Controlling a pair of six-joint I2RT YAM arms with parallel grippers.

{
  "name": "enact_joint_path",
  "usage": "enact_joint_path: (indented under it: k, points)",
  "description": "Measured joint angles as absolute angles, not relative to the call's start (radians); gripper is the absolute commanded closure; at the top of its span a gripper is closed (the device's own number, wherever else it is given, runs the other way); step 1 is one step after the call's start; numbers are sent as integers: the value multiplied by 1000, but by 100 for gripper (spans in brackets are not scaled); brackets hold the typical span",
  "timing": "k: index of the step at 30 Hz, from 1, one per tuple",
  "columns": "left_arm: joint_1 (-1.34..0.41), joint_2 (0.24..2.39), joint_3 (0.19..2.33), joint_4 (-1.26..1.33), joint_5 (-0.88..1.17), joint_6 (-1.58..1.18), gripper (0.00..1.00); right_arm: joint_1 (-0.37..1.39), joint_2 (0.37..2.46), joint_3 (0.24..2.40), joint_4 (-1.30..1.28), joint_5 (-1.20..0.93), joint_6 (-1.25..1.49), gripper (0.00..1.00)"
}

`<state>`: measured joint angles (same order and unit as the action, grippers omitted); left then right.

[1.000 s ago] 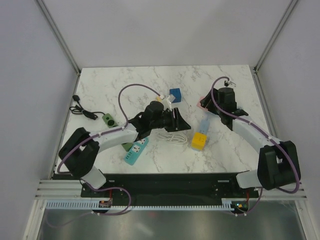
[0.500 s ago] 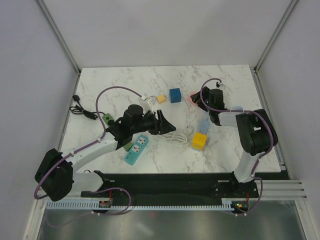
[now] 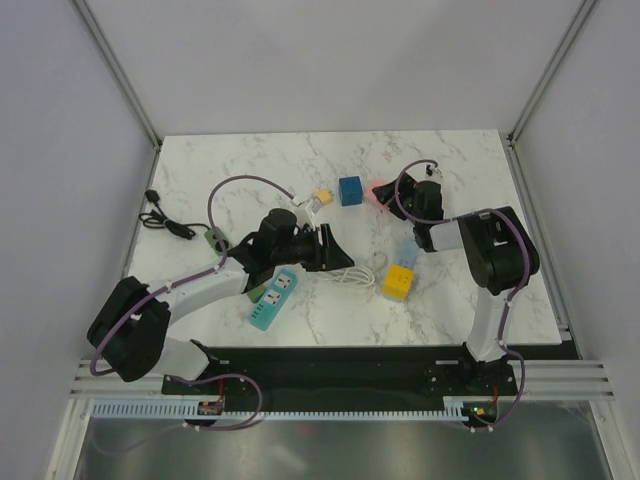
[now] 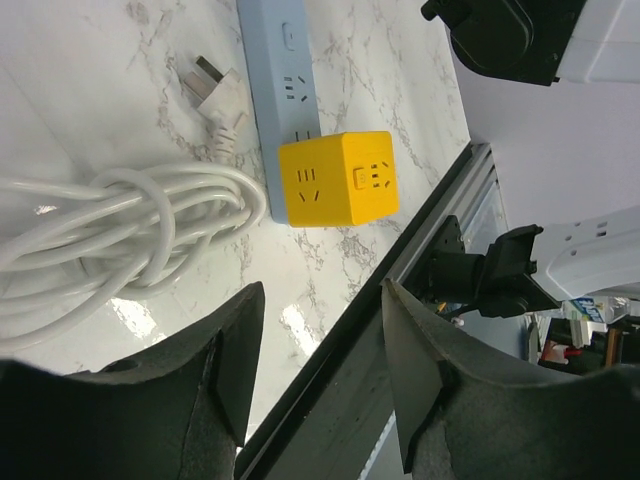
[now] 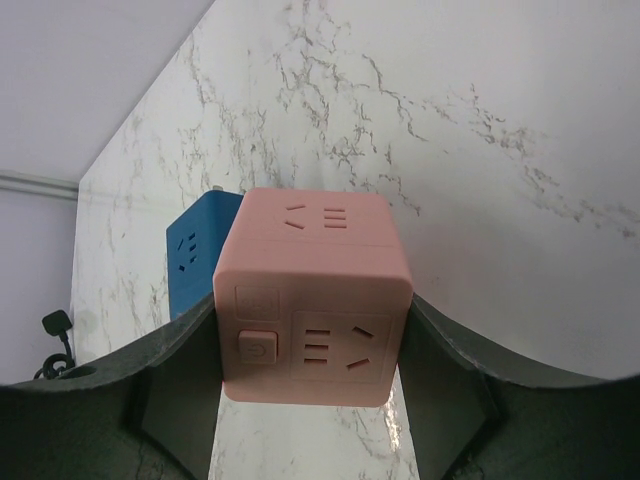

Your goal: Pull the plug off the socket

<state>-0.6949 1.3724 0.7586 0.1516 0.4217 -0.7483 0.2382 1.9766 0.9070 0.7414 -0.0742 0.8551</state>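
Pink socket cube (image 5: pixel 312 260), power symbol on its button (image 5: pixel 255 350), tight in right pincer (image 5: pixel 312 340); left pincer (image 4: pixel 322 320) apart.

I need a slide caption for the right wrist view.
Right gripper clasping a pink socket cube; a blue socket cube stands behind it on the marble table.

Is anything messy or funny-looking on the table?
Yes. The white cord lies in a loopy tangle on the marble. Its plug rests loose beside the pale blue power strip, not pushed into any socket. Nothing looks broken or spilled.
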Motion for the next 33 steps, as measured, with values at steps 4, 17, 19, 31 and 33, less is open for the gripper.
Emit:
enact_joint_path:
  k: [4, 17, 19, 31, 33]
  points:
    - [-695, 1404, 768, 174, 448, -752, 43, 238, 1987, 923, 735, -86, 857, 75]
    - [-695, 1378, 750, 196, 453, -761, 41, 238, 2016, 1001, 663, -108, 823, 34]
    - [-695, 1372, 747, 196, 453, -761, 40, 238, 2017, 1005, 659, -108, 815, 26]
    - [-706, 1366, 746, 196, 453, -768, 38, 240, 2003, 1015, 559, -63, 716, 2]
    - [-712, 1368, 746, 196, 453, -768, 37, 240, 1990, 1015, 537, -52, 694, 2]
